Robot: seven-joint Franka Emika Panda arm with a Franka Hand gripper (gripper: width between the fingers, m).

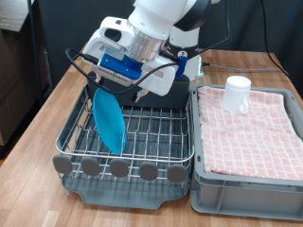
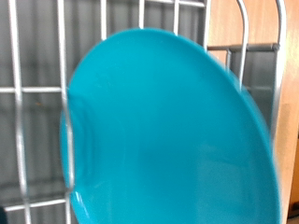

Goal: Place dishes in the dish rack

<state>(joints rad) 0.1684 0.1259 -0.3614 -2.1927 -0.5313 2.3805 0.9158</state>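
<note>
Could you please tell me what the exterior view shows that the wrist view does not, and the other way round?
Only the exterior view shows the gripper holding the blue plate on edge over the dish rack, and the white cup upside down on the pink checked cloth in the grey crate. Only the wrist view shows the plate's face close up, with the wires right behind it. Both share the plate, the rack's wire grid and the wooden table.
</note>
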